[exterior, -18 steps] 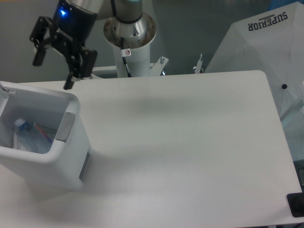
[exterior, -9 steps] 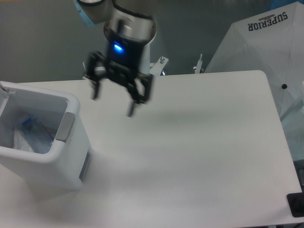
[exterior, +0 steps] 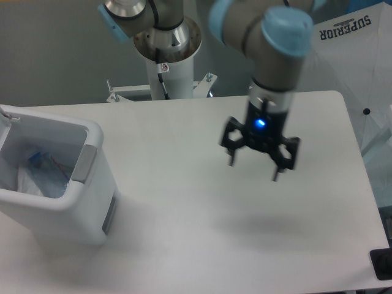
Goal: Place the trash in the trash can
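The trash can point(exterior: 92, 202) is a boxy white bin with a grey side panel, standing at the table's left edge. Inside it lies the trash: a clear water bottle with a red-blue label point(exterior: 44, 164) on top of a thin white plastic bag point(exterior: 30, 180). My gripper point(exterior: 254, 170) hangs over the right half of the table, far from the bin. Its black fingers point down, spread apart, with nothing between them. A blue light glows on its body.
The white table point(exterior: 184, 245) spans most of the view. The arm's base column point(exterior: 166, 55) stands behind the far edge. A white umbrella-like cover marked SUPERIOR point(exterior: 343, 55) sits at the back right. A small black object point(exterior: 383, 263) lies at the table's front right corner.
The gripper has swung from above the bin's far right corner across the table to the right half, staying open and empty. The bottle in the bin has settled slightly.
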Robot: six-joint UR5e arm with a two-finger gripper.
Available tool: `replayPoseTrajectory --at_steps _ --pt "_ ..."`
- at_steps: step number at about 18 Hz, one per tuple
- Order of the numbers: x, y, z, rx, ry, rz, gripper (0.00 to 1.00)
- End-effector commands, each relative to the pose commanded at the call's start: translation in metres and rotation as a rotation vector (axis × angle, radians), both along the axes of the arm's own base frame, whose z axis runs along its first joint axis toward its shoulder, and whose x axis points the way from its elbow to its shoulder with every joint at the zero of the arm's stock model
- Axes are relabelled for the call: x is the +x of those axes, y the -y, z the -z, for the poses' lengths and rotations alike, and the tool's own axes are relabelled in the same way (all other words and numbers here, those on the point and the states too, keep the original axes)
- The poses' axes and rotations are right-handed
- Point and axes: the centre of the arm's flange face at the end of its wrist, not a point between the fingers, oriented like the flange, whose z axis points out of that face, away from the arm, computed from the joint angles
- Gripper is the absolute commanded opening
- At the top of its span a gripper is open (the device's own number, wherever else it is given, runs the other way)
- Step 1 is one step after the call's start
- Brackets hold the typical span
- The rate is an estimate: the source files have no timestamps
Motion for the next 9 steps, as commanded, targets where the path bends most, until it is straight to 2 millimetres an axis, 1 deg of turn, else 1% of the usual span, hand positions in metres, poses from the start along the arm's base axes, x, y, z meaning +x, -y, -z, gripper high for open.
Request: replayPoseTrajectory --at_steps 2,3,4,6,7,9 --pt "-0.017 -0.006 0.014 -0.019 -0.002 0.023 1.0" --pt "-0.024 -0.006 0.016 -0.026 -0.011 0.041 1.0" --pt "-0.031 -0.001 0.017 -0.03 -0.015 0.055 1.0" --pt "-0.035 0.005 0.025 -0.049 -0.024 0.129 1.0" --pt "-0.04 0.013 0.027 -0.059 -0.026 0.136 1.0" --pt "-0.047 0.024 0.025 -0.076 -0.036 0.148 1.0"
